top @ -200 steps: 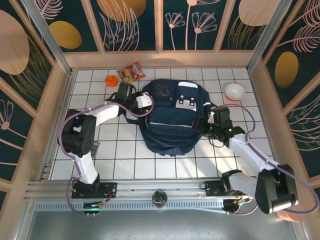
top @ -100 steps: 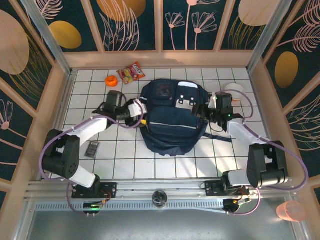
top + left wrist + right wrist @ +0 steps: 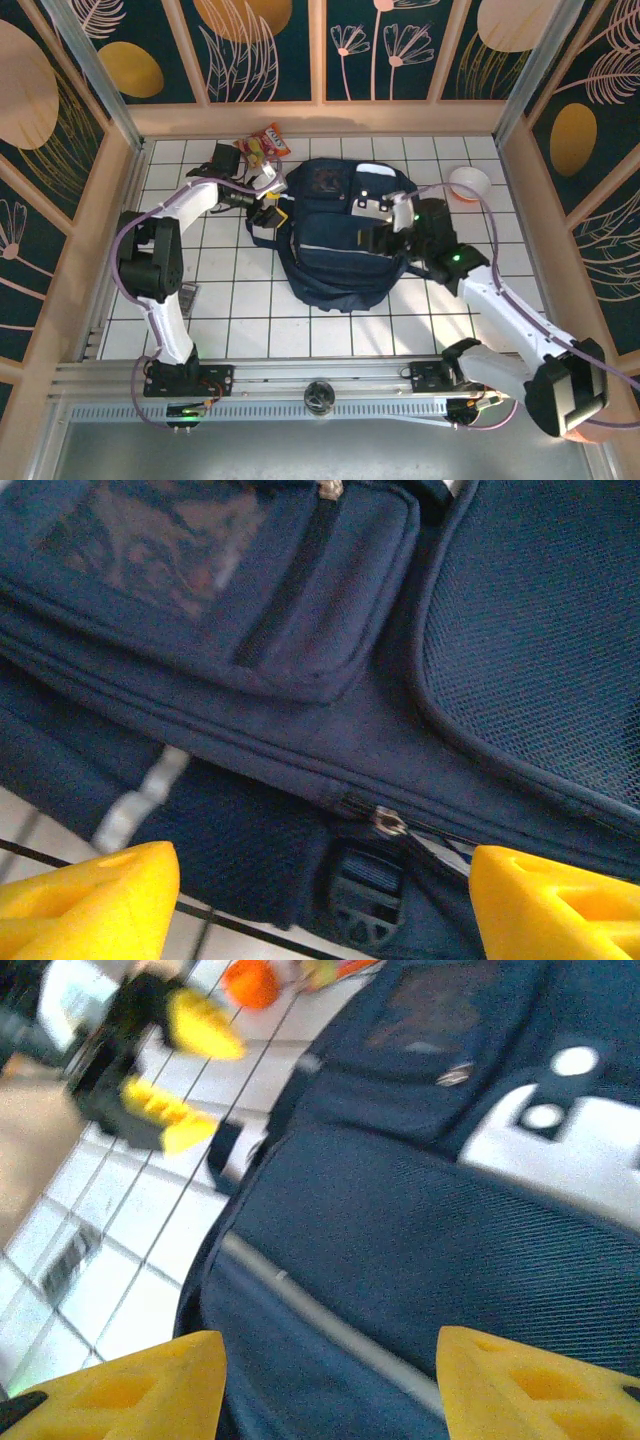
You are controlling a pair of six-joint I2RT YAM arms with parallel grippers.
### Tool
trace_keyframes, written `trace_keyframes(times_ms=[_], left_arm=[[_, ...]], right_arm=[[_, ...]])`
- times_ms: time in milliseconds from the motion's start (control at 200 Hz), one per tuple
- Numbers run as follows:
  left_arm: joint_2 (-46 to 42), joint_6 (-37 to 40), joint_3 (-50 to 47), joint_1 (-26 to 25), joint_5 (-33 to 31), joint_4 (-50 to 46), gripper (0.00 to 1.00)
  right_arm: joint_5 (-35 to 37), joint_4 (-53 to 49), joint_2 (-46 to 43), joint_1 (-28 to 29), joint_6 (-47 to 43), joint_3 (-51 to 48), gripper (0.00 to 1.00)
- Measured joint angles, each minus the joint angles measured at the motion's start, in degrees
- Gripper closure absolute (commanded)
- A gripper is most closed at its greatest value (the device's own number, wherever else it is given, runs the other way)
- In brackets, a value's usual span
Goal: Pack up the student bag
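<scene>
The student bag (image 3: 335,245), a dark navy backpack with a light stripe and grey buckle patches, lies flat in the middle of the tiled table. My left gripper (image 3: 268,203) is at its upper left side, open. In the left wrist view the yellow fingertips (image 3: 90,900) stand wide apart with a zipper pull (image 3: 388,822) and a black buckle (image 3: 365,898) between them, untouched. My right gripper (image 3: 380,237) hovers over the bag's right half, open. In the right wrist view its fingertips (image 3: 540,1385) frame the bag's front (image 3: 400,1250) and grey stripe, gripping nothing.
A red snack packet (image 3: 263,145) lies at the back left beside the left arm. An orange item (image 3: 250,982) sits near it. A white bowl (image 3: 469,182) stands at the back right. A small dark flat object (image 3: 186,295) lies by the left arm's base. Wooden walls enclose the table.
The left arm swung toward the back, its gripper staying near the bag's upper left side. The right gripper moved left from the bag's right edge to over the bag.
</scene>
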Motion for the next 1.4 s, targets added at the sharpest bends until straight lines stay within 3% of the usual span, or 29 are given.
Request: trace_keyframes(times_ms=[130, 270, 666, 766, 851, 1006, 1261, 1401], left_arm=[[1.8, -2.8, 0.1, -0.2, 0.7, -1.2, 0.25], [4.4, -8.4, 1.7, -1.3, 0.9, -0.9, 0.26], [7.8, -20.5, 2.0, -4.7, -0.7, -0.1, 0.28], [8.1, -21.6, 2.0, -4.7, 0.0, -0.2, 0.32], [8.0, -21.9, 1.8, -4.7, 1.5, -0.5, 0.41], [7.9, -22.2, 1.2, -4.7, 3.6, -0.9, 0.54], [7.9, -22.2, 1.5, -4.7, 5.7, -2.1, 0.61], [7.4, -22.0, 1.5, -4.8, 7.5, -2.4, 0.64]], right_arm=[[6.5, -0.9, -0.3, 11.0, -7.1, -1.5, 0.41], [11.8, -1.1, 2.3, 17.4, -14.5, -1.5, 0.39], [18.7, -1.1, 12.6, 20.5, -26.3, -1.5, 0.41], [20.5, -1.1, 13.8, 20.4, -27.4, -1.5, 0.50], [21.9, -1.1, 14.5, 20.3, -27.6, -1.5, 0.64], [23.5, -0.9, 14.5, 19.2, -27.8, -1.5, 0.79], [23.5, 0.2, 9.8, 16.2, -26.7, -1.5, 0.96], [22.8, 0.8, 6.5, 13.6, -25.9, -1.8, 1.00]])
